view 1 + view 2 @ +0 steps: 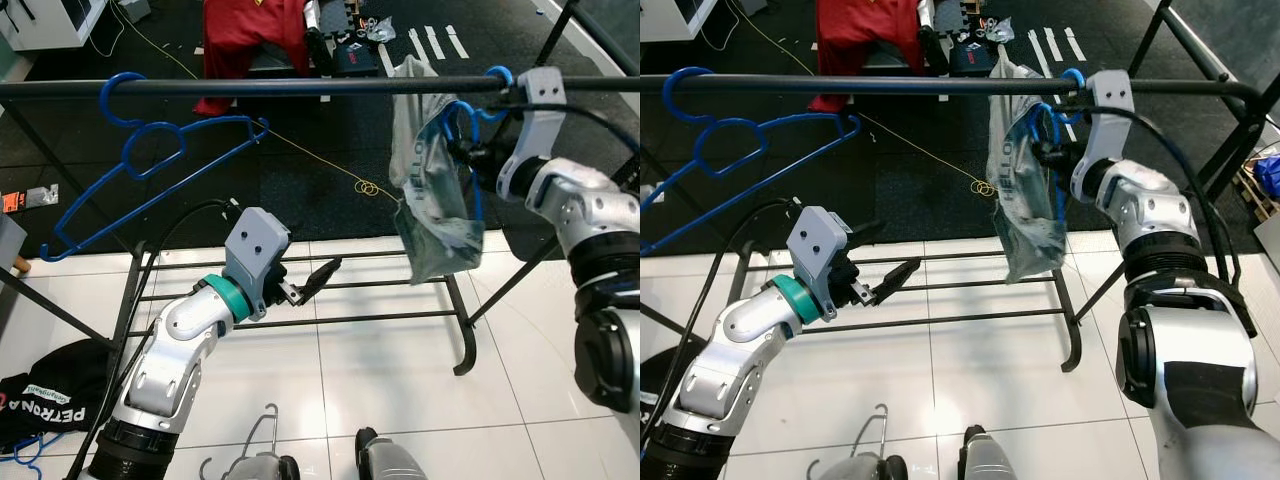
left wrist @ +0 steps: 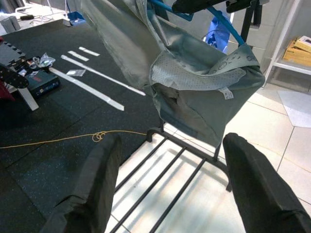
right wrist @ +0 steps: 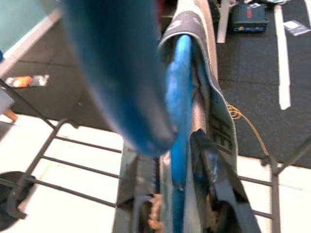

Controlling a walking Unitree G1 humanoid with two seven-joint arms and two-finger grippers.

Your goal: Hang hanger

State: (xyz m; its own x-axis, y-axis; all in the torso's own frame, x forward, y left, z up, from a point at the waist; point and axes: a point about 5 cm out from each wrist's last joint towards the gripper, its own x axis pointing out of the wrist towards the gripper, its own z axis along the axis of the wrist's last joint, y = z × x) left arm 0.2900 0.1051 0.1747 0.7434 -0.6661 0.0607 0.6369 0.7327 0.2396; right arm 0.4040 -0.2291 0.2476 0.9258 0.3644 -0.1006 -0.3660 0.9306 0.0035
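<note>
A blue hanger [image 1: 468, 120] carrying a grey-green garment [image 1: 430, 190] hangs at the right end of the black rack bar [image 1: 300, 87], its hook [image 1: 498, 74] curled over the bar. My right gripper [image 1: 466, 152] is shut on the hanger just below the hook; up close the blue hanger [image 3: 180, 121] and garment [image 3: 216, 116] look blurred. My left gripper [image 1: 310, 282] is open and holds nothing, low over the rack's lower rails and left of the garment. Its wide-apart fingers [image 2: 97, 194] frame the garment [image 2: 194, 92]. An empty blue hanger [image 1: 150, 165] hangs tilted at the bar's left end.
The rack's lower rails [image 1: 380, 285] and slanted legs [image 1: 460, 330] stand over white tiles. A red garment [image 1: 250, 35] and tools lie on the dark mat behind. A yellow cord [image 1: 330, 165] crosses the mat. A black garment [image 1: 50, 395] lies at the left, a grey hanger [image 1: 262, 430] near my feet.
</note>
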